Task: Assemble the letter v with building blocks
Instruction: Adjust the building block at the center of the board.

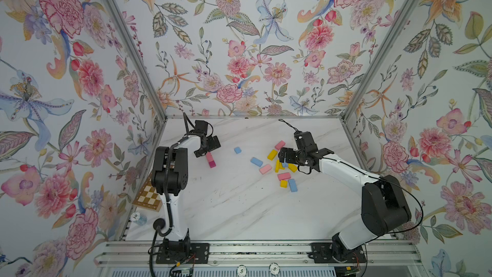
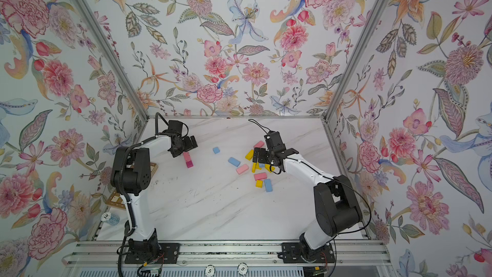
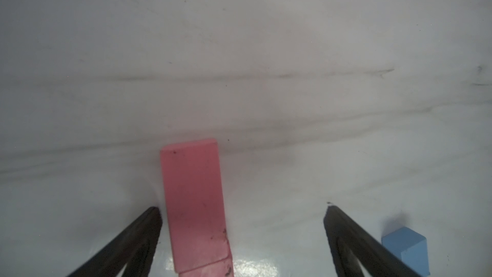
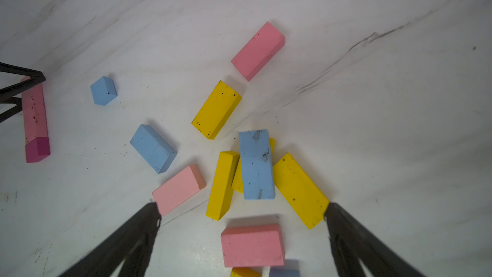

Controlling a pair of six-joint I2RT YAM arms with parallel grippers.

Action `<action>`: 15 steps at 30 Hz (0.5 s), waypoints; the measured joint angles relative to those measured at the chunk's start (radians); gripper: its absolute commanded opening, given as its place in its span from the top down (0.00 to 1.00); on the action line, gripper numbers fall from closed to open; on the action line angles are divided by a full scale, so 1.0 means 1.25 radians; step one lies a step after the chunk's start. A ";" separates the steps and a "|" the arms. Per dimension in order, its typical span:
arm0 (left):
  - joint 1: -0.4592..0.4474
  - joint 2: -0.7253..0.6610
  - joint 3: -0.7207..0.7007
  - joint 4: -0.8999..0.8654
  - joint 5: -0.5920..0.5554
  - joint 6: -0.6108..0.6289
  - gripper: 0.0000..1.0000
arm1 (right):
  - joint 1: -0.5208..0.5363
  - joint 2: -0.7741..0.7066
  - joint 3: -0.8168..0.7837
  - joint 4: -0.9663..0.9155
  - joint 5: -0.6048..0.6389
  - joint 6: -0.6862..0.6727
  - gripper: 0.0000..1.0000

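Flower-papered walls (image 1: pixel 239 35) close in three sides of a white, grey-veined marble table (image 1: pixel 239 209). Its broad middle lies bare, probably the building ground for the letter. The white-and-black left arm (image 1: pixel 170 171) and right arm (image 1: pixel 346 171) reach in from the near rail. A brown-and-cream checkered board (image 1: pixel 149 195) sits at the table's left edge, partly hidden by the left arm. It is apart from the work and, I judge, no part of it.

The building blocks (image 1: pixel 283 175) fall into two groups. Most lie loosely scattered on the right side of the table, in pink, yellow and light blue, some overlapping. In the right wrist view a light blue oblong brick (image 4: pixel 256 163) rests on top of yellow ones, so it looks the freest to lift. The right pincer (image 4: pixel 242 206) hangs over this scatter with its jaws wide apart and gripping nothing, seemingly placed to choose the next piece.

On the left, two pink bricks lie flat end to end with a short magenta brick (image 1: pixel 212 164) butted to the near end. Together they form a slightly slanted line that reads as the start of one stroke of the V. The left pincer (image 3: pixel 243 209) straddles the farther pink brick with jaws spread. One finger stands just beside its long edge and the other well clear, so nothing is clamped. A small light blue square brick (image 1: pixel 237 150) lies alone between the groups.
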 measured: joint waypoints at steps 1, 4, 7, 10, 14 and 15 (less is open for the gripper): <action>0.000 0.000 -0.002 0.004 0.000 0.000 0.01 | 0.000 0.000 0.000 0.000 0.000 0.000 0.01; 0.000 0.000 -0.006 0.016 0.001 -0.001 0.01 | 0.001 0.000 0.000 0.002 0.000 0.000 0.01; 0.000 0.000 -0.009 0.028 0.002 -0.003 0.01 | 0.002 0.000 0.000 0.002 0.000 0.000 0.01; 0.000 0.000 -0.011 0.034 0.003 -0.003 0.01 | 0.005 0.000 0.000 0.002 0.000 0.000 0.01; 0.000 0.000 -0.012 0.037 0.003 -0.006 0.01 | 0.007 0.000 0.000 0.002 0.000 0.000 0.01; 0.000 0.000 -0.012 0.037 0.003 -0.006 0.01 | 0.007 0.000 0.000 0.002 0.000 0.000 0.01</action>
